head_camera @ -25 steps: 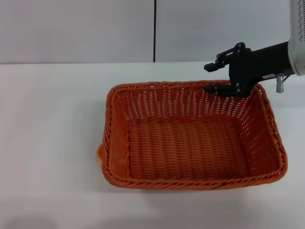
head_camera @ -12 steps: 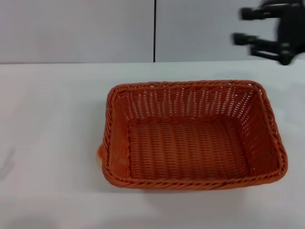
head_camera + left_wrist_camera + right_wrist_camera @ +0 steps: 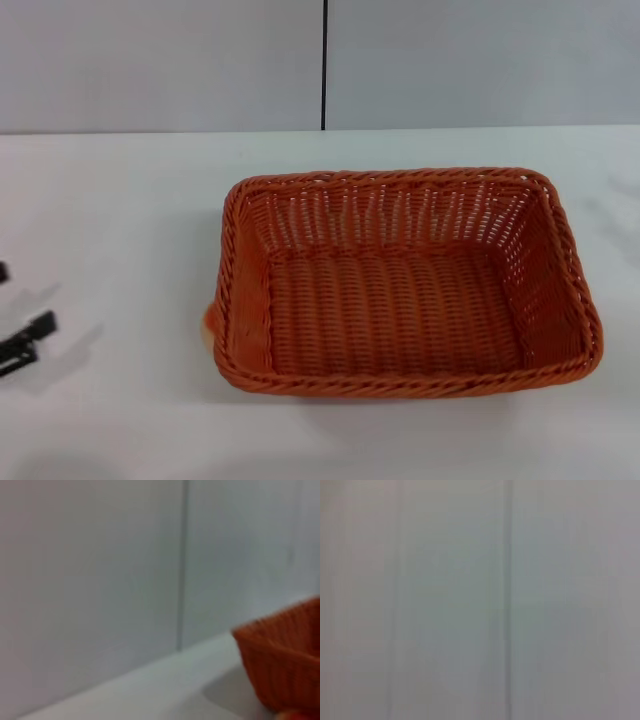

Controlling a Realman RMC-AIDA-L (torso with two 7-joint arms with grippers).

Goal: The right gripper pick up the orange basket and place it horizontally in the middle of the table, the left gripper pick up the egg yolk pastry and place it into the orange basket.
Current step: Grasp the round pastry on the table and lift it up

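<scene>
Head view: orange basket (image 3: pixel 405 285) on table (image 3: pixel 110 220)

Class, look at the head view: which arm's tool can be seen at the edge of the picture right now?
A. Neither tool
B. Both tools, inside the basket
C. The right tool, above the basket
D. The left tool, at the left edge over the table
D: only the left tool shows, at the left edge over the table, apart from the orange basket.
</scene>
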